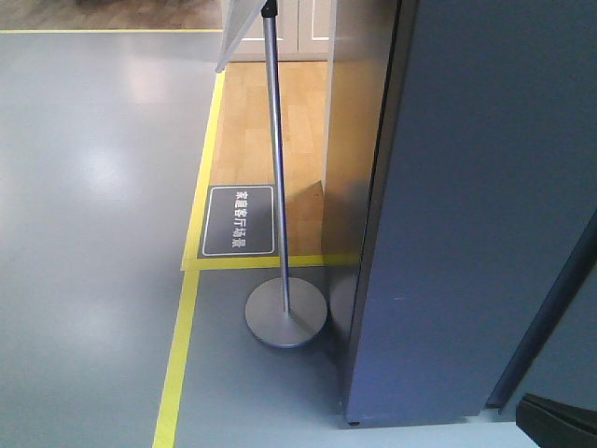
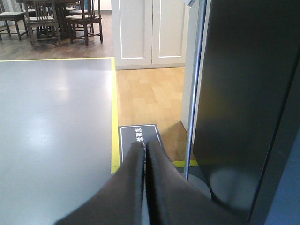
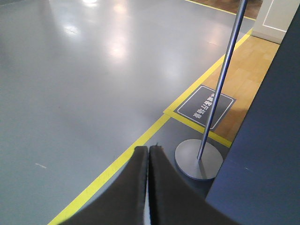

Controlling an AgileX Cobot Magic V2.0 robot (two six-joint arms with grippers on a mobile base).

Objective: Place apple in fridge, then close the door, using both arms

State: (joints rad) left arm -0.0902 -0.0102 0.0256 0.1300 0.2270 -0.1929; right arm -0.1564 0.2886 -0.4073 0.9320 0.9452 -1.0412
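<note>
I'm seeing both tools — left tool (image 2: 144, 149), right tool (image 3: 148, 152) — pinched together, empty; no apple visible, so I'm holding still.

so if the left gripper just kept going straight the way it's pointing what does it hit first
Probably the white cabinet. The left gripper, fingers pressed shut, points forward, almost level, out over the dark floor sign beside the yellow tape line. The fridge and the stand pole lie off to the right, though depth is unclear.

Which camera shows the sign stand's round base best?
The front-facing view: the whole base sits unobstructed on the floor. The right wrist view shows most of it, its edge cut by the fridge. The left wrist view shows a sliver.
</note>
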